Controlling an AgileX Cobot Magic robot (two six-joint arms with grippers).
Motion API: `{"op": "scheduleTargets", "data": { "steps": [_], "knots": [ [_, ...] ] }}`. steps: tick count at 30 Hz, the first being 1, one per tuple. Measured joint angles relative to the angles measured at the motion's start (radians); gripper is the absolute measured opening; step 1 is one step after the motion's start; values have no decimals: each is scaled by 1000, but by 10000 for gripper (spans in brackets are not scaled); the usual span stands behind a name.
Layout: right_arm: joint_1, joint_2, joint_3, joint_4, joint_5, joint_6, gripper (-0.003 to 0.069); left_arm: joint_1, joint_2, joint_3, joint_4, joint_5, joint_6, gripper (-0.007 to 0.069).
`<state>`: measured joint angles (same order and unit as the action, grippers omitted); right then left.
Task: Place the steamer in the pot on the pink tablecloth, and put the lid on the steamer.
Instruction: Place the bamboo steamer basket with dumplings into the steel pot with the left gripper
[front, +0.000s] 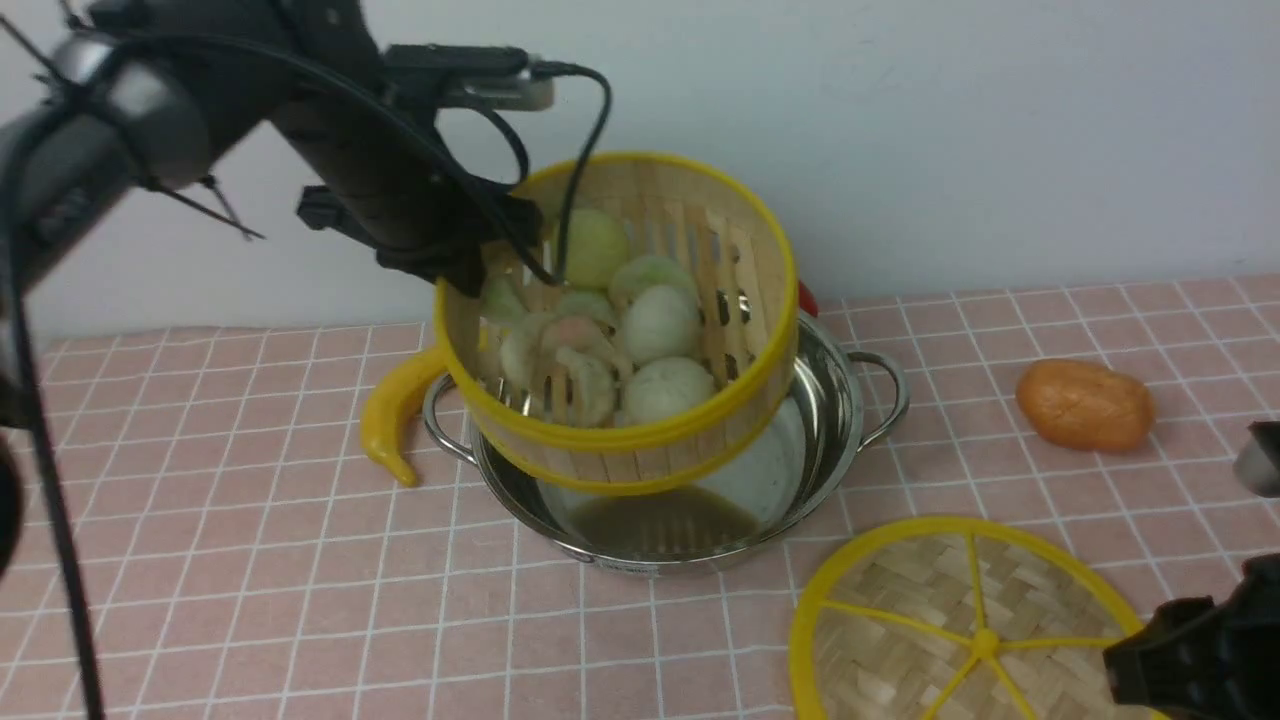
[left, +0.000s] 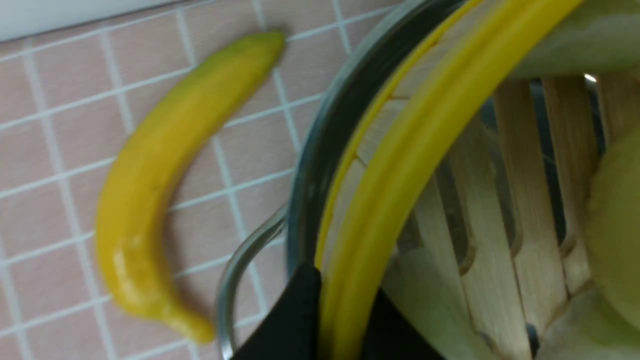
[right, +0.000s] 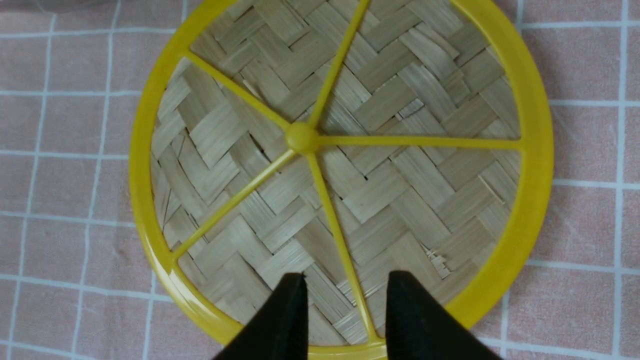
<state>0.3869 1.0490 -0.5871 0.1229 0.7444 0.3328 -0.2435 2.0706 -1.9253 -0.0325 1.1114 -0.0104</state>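
Note:
The steamer (front: 700, 260) hangs tilted over the pot (front: 840, 400), its open side facing me, with pale buns and dumplings inside. My left gripper (front: 470, 270) is shut on its yellow rim (left: 400, 165), one black finger on each side of the wall; its lower edge dips inside the pot's rim. The pot stands on the pink tablecloth (front: 250, 560). The lid (front: 930, 610) lies flat on the cloth at the near right. Above the lid's (right: 320, 150) near rim, my right gripper (right: 345, 282) stands open, a yellow spoke showing between its fingers.
A yellow banana (front: 395, 410) lies on the cloth against the pot's left handle (left: 235, 270). An orange rounded lump (front: 1085, 403) sits at the right. Something small and red (front: 806, 298) peeks out behind the pot. A pale wall backs the table.

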Motion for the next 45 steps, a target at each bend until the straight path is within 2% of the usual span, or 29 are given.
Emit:
{"op": "scheduleTargets", "data": {
  "steps": [12,29,32,37,45],
  "knots": [
    [0,0,0,2,0,0,240,-21,206,-82,10,10,-8,31],
    [0,0,0,6,0,-2,240,-21,248,-83,-5,-62,10,35],
    [0,0,0,6,0,-2,240,-21,248,-83,-6,-52,10,59],
    [0,0,0,6,0,-2,240,-21,248,-87,-22,-27,10,143],
    [0,0,0,6,2,-2,240,-21,236,-105,-32,-10,10,339]
  ]
}}
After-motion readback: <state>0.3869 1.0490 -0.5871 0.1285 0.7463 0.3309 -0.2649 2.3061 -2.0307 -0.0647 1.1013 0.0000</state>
